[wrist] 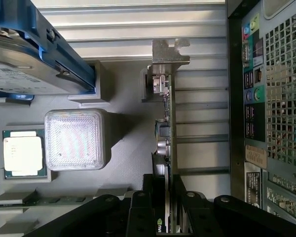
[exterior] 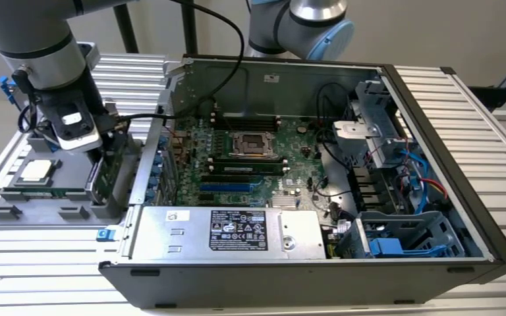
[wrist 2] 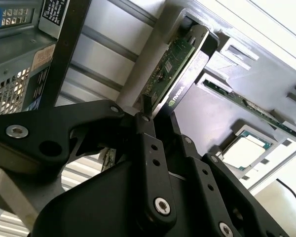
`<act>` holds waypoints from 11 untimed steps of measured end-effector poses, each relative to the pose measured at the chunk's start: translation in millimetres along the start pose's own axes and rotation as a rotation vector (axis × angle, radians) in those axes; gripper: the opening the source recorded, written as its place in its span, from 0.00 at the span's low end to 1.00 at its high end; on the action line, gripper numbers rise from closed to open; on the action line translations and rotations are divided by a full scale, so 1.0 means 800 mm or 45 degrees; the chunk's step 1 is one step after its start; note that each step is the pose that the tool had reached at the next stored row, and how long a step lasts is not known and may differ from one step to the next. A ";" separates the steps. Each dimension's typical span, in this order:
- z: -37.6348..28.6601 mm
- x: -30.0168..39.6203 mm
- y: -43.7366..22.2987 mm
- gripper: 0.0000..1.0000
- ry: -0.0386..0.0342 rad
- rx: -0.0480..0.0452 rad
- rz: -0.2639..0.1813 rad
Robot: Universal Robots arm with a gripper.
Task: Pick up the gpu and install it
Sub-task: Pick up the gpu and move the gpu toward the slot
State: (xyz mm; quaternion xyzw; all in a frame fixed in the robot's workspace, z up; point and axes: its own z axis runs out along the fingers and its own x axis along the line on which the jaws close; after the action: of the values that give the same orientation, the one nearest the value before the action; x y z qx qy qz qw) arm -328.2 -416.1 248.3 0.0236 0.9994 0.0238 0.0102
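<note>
Clamping the gpu [wrist: 168, 123]: the end effector [wrist: 165, 210] has one finger on each face of the card. Both fingers [wrist: 187, 215] look pressed against it in both wrist views, with no gap visible.

Position: the end effector is low over the grey parts tray [exterior: 68, 212] at the exterior view's left, just outside the open PC case [exterior: 429, 164].

gpu:
- It stands on edge in a tray slot, on the tray side nearest the case wall.
- The green board faces one finger and the black cooler faces the other.
- The silver end bracket [wrist: 170, 52] is at the card end away from the end effector.
- I cannot tell whether the lower edge is seated in the slot or just clear of it.
- The card is outside the case.

Other parts in the tray:
- cpu [wrist: 22, 153] lies flat in its pocket, well apart from the gpu.
- memory stick [wrist 2: 251, 111] sits on edge just beside the cpu, on the near side.
- hard drive [wrist: 34, 54] with a blue frame is at the far side of the tray.

Case interior:
- motherboard [exterior: 235, 158] lies flat in the middle.
- power supply [exterior: 226, 230] runs along the near wall.
- drive cage [exterior: 402, 240] with blue parts is at the near right.

The slatted aluminium counter [exterior: 33, 276] carries both tray and case.
</note>
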 end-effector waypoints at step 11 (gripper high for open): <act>-0.0040 -0.0002 0.0002 0.00 -0.0005 0.001 0.000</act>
State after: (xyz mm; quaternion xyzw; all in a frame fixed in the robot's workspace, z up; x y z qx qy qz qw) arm -328.2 -416.1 251.5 0.0236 0.9994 0.0236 0.0104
